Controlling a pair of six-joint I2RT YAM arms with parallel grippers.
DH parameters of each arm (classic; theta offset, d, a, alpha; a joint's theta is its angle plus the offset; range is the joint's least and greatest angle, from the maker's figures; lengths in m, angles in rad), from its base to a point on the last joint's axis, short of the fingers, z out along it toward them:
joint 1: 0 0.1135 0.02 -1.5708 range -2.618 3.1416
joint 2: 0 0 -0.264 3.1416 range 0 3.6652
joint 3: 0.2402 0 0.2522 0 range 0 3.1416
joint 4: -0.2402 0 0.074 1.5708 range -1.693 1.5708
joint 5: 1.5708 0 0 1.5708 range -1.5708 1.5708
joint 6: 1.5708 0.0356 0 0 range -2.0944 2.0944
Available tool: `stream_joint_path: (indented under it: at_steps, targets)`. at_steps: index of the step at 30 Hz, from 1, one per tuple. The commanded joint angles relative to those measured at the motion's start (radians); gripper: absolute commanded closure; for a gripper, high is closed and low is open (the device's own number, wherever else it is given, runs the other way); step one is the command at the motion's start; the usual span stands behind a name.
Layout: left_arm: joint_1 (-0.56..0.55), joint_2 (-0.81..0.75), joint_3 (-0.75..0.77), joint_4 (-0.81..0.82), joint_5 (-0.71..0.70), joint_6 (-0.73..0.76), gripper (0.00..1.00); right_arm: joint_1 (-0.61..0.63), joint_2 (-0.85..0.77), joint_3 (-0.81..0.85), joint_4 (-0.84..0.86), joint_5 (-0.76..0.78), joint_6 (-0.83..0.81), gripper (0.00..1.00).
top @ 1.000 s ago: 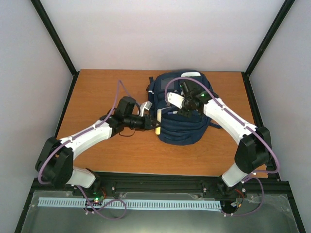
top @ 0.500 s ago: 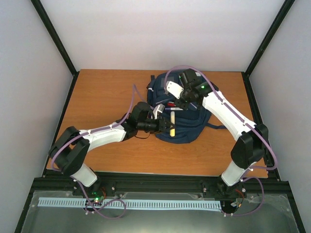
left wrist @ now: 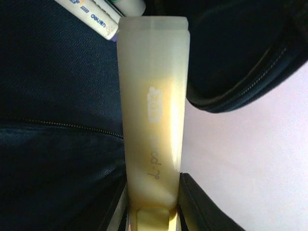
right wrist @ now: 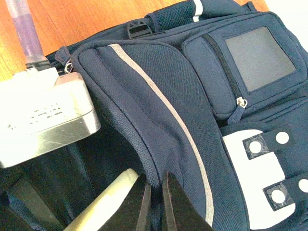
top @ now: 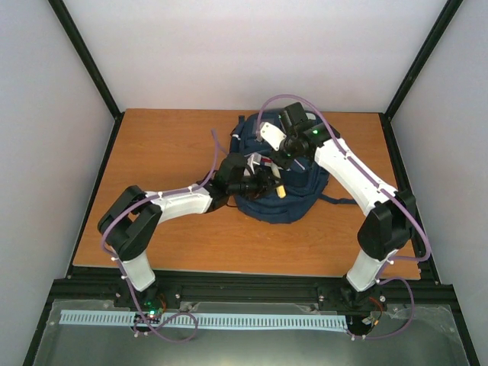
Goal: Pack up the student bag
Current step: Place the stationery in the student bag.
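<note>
The student bag (top: pixel 288 204), navy with white stripes, lies at the back middle of the table. My right gripper (right wrist: pixel 155 192) is shut on the fabric edge of the bag (right wrist: pixel 159 96) at its opening and holds that edge up. My left gripper (left wrist: pixel 153 211) is shut on a pale yellow marker (left wrist: pixel 153 110), which points into the dark opening of the bag (left wrist: pixel 57 86). In the top view the left gripper (top: pixel 272 185) hovers over the bag's middle with the marker (top: pixel 280 191), close to the right gripper (top: pixel 284 156). The marker's tip (right wrist: pixel 103 202) shows just left of the right fingers.
Other pens (left wrist: pixel 96 17) lie inside the bag ahead of the yellow marker. The left wrist's metal housing (right wrist: pixel 43 115) crowds the opening. The wooden table (top: pixel 160 145) is bounded by black frame posts and white walls. A white patch (right wrist: pixel 255 187) marks the bag's front.
My left arm has swung right, carrying the yellow marker from the bag's left side over its opening. The right gripper has drawn the bag's edge back and up, bunching the bag.
</note>
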Motion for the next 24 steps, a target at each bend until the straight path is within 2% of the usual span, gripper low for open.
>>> stream_joint_path:
  at_steps: [1, 8, 12, 15, 20, 24]
  targets:
    - [-0.004, 0.042, 0.075, 0.070, -0.117, -0.089, 0.99, 0.011, -0.027, 0.053, 0.072, -0.050, 0.053, 0.97]
    - [-0.003, 0.071, 0.098, 0.074, -0.176, -0.160, 0.99, 0.014, -0.036, 0.036, 0.067, -0.039, 0.053, 0.97]
    - [-0.004, 0.050, 0.082, 0.094, -0.110, -0.209, 0.99, 0.015, -0.042, 0.024, 0.071, -0.016, 0.049, 0.97]
    - [-0.004, -0.008, 0.065, 0.019, -0.060, -0.185, 0.99, 0.014, -0.051, 0.026, 0.071, -0.001, 0.041, 0.97]
    - [-0.004, -0.140, 0.033, -0.146, -0.075, -0.071, 0.99, 0.024, -0.056, 0.027, 0.068, 0.000, 0.044, 0.97]
    - [-0.004, -0.199, 0.011, -0.217, -0.080, -0.039, 0.99, 0.056, -0.039, 0.043, 0.048, 0.001, 0.052, 0.97]
